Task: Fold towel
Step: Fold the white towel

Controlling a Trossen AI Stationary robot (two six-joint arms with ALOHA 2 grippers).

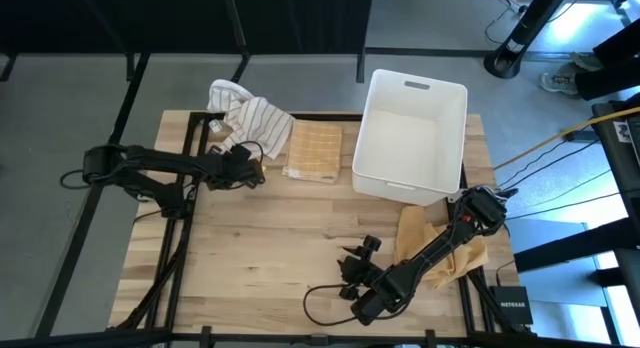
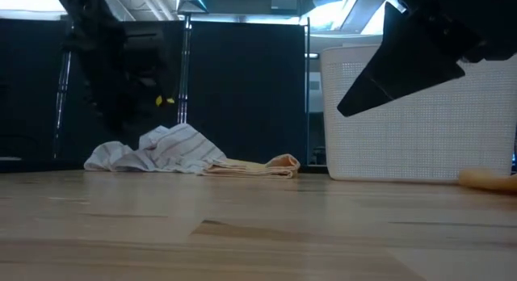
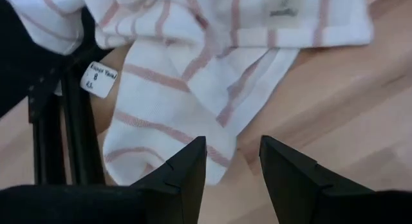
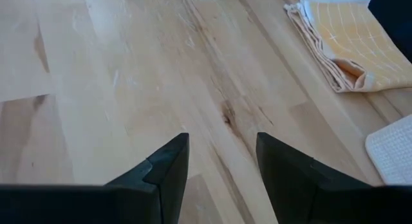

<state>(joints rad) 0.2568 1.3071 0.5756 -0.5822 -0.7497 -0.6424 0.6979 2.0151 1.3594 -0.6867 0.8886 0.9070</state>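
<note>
From above, a wooden table (image 1: 260, 248) is seen with a white bin (image 1: 412, 138) at its far right and a crumpled white striped towel (image 1: 248, 118) at its far left; a folded yellow towel (image 1: 313, 150) lies just beside the striped one, between it and the bin. The left gripper (image 1: 250, 168) is held at the near edge of the striped towel, and the right gripper (image 1: 358, 258) over bare wood near the front, with another yellow cloth (image 1: 440, 250) partly covered by the right arm. From table height, the striped towel (image 2: 157, 156) is seen as a low rumpled heap with the folded yellow towel (image 2: 254, 166) touching it and the bin (image 2: 416, 111) to the right. In the left wrist view, the left gripper (image 3: 233, 161) is shown with its fingers apart and nothing between them, just at a loose corner of the striped towel (image 3: 187, 89). In the right wrist view, the right gripper (image 4: 222, 159) is likewise spread and empty above bare wood, the folded yellow towel (image 4: 347, 44) well beyond it. The striped towel is judged light, soft and limp; it would sag when lifted, so a corner or hem is best pinched.
</note>
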